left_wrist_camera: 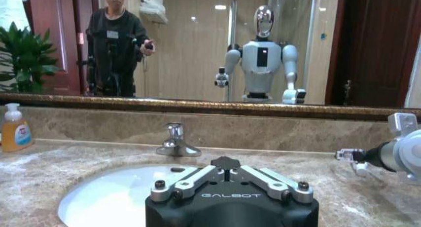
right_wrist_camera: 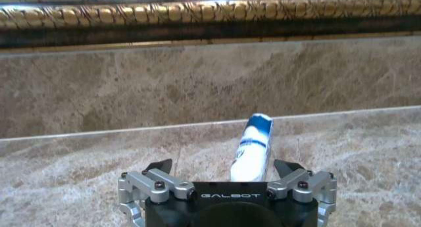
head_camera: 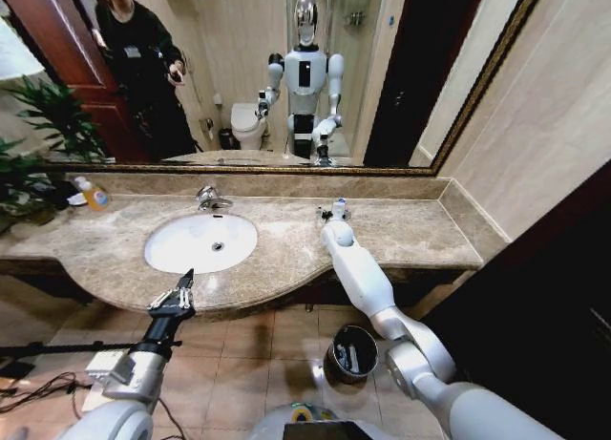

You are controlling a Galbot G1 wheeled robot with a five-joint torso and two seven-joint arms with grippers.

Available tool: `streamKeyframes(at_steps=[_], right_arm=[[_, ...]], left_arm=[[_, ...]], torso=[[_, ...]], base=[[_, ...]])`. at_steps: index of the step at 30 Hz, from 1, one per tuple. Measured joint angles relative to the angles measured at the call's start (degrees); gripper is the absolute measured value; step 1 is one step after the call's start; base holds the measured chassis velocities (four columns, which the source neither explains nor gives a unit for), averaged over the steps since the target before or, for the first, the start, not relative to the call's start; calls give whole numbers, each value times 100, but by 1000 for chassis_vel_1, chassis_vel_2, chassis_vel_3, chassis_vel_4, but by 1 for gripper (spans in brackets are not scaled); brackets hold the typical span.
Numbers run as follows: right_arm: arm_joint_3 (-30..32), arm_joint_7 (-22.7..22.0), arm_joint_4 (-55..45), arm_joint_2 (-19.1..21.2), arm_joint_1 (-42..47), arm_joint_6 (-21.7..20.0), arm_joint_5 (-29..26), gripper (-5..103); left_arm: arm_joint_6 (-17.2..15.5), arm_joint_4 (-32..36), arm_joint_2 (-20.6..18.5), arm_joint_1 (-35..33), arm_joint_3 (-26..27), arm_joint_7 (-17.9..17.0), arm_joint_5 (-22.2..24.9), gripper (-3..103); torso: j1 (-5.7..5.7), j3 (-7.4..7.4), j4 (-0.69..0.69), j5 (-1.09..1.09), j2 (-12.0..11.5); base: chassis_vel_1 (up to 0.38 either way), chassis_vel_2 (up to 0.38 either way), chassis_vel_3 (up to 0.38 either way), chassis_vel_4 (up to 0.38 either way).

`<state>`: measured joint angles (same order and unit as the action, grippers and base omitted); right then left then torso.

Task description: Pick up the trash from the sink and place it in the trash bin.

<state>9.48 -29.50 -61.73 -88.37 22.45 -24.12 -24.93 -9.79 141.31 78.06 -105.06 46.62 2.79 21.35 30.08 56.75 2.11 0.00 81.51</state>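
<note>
The white oval sink (head_camera: 181, 254) is set in the brown marble countertop, with a chrome faucet (head_camera: 212, 199) behind it. A piece of trash, a white tube with blue markings (right_wrist_camera: 253, 148), lies on the counter by the back wall, to the right of the sink. My right gripper (head_camera: 336, 211) is open there, and the tube sits between its spread fingers (right_wrist_camera: 161, 165). My left gripper (head_camera: 179, 292) hangs shut and empty over the counter's front edge, just in front of the basin (left_wrist_camera: 112, 197). The dark round trash bin (head_camera: 351, 352) stands on the floor below the counter, with pale bits inside.
An orange pump bottle (head_camera: 94, 194) stands at the counter's far left, next to a green plant (head_camera: 29, 163). A gold-framed mirror (head_camera: 286, 168) runs along the back wall. Cables (head_camera: 38, 387) lie on the tiled floor on the left. A dark wall (head_camera: 535, 297) closes off the right.
</note>
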Motion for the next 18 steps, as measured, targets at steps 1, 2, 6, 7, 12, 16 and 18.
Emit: streamKeyframes(at_steps=[1, 2, 6, 7, 12, 16, 18], right_arm=[[0, 0, 0, 0, 0, 0, 0, 100], [11, 12, 31, -10, -4, 6, 6, 100], [37, 34, 120, -37, -30, 33, 39, 100], [42, 40, 160, -47, -50, 42, 53, 101], [41, 92, 273, -48, -70, 148, 242, 85], [35, 92, 276, -47, -53, 171, 265, 69], [31, 95, 296, -42, -21, 199, 309, 57]], left_arm=[[0, 0, 0, 0, 0, 0, 0, 0], [0, 0, 0, 0, 0, 0, 0, 0], [0, 0, 0, 0, 0, 0, 0, 0], [0, 0, 0, 0, 0, 0, 0, 0], [0, 0, 0, 0, 0, 0, 0, 0], [0, 0, 0, 0, 0, 0, 0, 0], [0, 0, 0, 0, 0, 0, 0, 0]], torso=[[0, 0, 0, 0, 0], [0, 0, 0, 0, 0], [0, 0, 0, 0, 0], [0, 0, 0, 0, 0], [0, 0, 0, 0, 0], [0, 0, 0, 0, 0], [0, 0, 0, 0, 0]], base=[[0, 0, 0, 0], [0, 0, 0, 0], [0, 0, 0, 0], [0, 0, 0, 0], [0, 0, 0, 0], [0, 0, 0, 0], [0, 0, 0, 0]])
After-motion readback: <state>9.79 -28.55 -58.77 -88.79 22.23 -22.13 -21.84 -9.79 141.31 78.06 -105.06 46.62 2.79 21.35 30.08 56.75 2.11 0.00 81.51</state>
